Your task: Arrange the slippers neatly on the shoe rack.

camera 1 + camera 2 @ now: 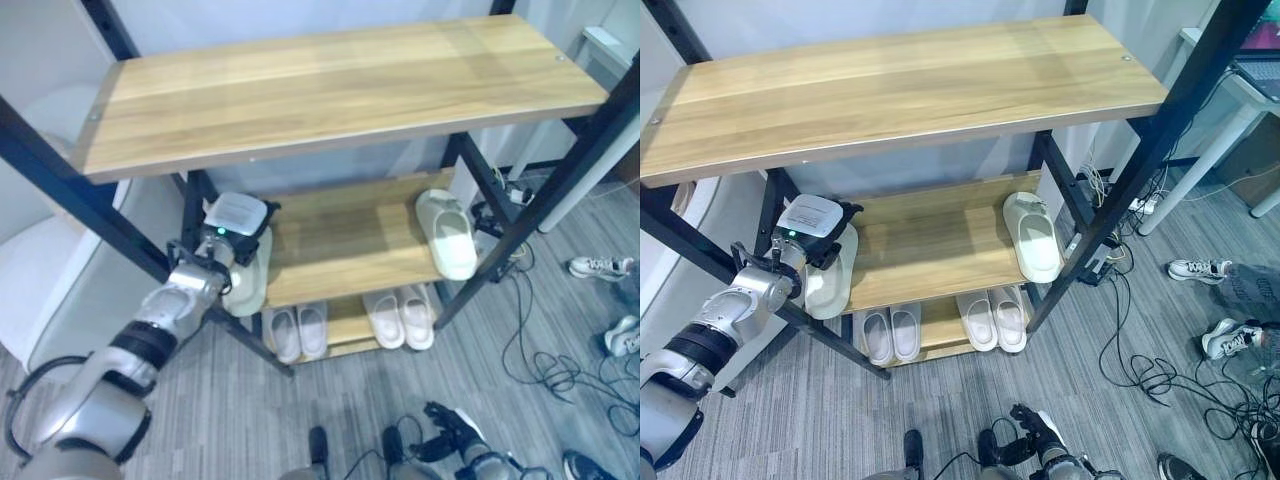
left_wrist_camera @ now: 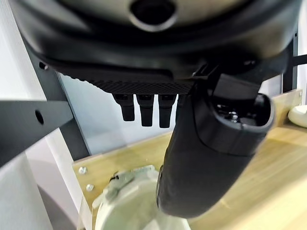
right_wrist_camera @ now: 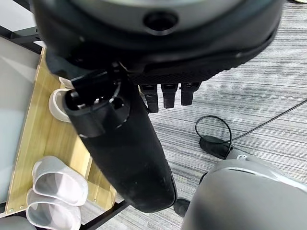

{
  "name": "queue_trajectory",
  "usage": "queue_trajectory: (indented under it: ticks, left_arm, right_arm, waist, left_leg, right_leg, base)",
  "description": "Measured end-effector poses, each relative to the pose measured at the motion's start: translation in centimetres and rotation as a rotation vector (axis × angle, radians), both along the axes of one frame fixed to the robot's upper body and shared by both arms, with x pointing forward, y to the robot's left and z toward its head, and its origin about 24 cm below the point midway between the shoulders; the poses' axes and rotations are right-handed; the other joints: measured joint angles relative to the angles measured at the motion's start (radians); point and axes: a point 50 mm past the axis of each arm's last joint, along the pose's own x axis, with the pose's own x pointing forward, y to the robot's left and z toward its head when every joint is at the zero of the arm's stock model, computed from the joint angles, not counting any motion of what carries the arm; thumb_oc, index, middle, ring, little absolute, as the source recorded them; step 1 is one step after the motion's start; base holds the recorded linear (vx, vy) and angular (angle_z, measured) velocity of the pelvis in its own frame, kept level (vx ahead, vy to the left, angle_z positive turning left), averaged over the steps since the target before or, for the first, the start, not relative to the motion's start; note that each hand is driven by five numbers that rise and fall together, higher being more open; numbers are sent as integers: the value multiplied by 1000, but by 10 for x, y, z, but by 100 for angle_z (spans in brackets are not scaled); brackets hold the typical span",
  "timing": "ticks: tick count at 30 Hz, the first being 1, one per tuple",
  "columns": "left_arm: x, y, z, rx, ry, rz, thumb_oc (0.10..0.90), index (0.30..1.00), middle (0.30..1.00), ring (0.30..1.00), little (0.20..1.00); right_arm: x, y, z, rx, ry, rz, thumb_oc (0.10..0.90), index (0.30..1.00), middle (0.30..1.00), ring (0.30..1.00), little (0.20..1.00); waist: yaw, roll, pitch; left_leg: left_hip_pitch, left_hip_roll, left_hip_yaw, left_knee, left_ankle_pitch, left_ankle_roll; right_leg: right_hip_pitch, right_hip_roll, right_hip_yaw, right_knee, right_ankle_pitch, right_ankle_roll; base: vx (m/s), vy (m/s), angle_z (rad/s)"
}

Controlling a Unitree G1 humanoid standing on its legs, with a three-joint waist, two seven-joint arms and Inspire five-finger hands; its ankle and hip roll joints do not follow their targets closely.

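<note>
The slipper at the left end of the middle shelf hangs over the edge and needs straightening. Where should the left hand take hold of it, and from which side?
Probably by the far, strap end of the pale slipper, coming from the open front of the shoe rack. The near end juts past the shelf edge, but the fingers are already beyond it. The left hand already sits above the slipper; whether it grips is unclear.

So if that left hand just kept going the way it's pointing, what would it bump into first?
Probably the wall behind the middle shelf: the left hand sits right over the pale slipper, fingers aimed into the rack. Depth is hard to judge, so how far off it is stays unclear.
</note>
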Motion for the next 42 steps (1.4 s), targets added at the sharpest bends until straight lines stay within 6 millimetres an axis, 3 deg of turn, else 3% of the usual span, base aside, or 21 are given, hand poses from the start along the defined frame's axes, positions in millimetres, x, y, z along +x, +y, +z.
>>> queue_trajectory:
  ticks: [13,25,30,42]
  left_arm:
    - [-2,-8,5,-12,-29,-37,800,900,900,900,900]
    - [0,-7,-24,-46,47,11,800,900,900,900,900]
    - [0,0,-40,-41,102,64,800,900,900,900,900]
    - [0,4,-38,-48,27,78,800,900,900,900,900]
  right_arm:
    - [-6,7,-4,24,18,-1,800,900,900,900,900]
    - [-11,4,-5,17,31,-5,800,900,900,900,900]
    - [-9,4,-4,12,19,-5,800,900,900,900,900]
    - [-16,3,-6,6,32,-8,800,900,900,900,900]
  waist:
    - [18,4,-3]
    - [12,-1,-29]
    - [-4,-27,-48]
    - [-10,-35,-51]
  left_leg:
    - [18,-1,-13,-4,-1,-3]
    - [-2,-1,-13,0,-2,-4]
    - [-12,0,-10,0,-1,-3]
    - [-43,1,7,0,-1,-3]
  right_leg:
    - [22,0,-11,0,-5,-6]
    - [1,2,-10,0,-5,-6]
    - [-10,2,-7,0,-5,-4]
    - [-46,2,2,0,-3,-4]
  base:
    - [2,-4,1]
    - [0,0,0]
    - [14,2,-1]
    - [10,2,-2]
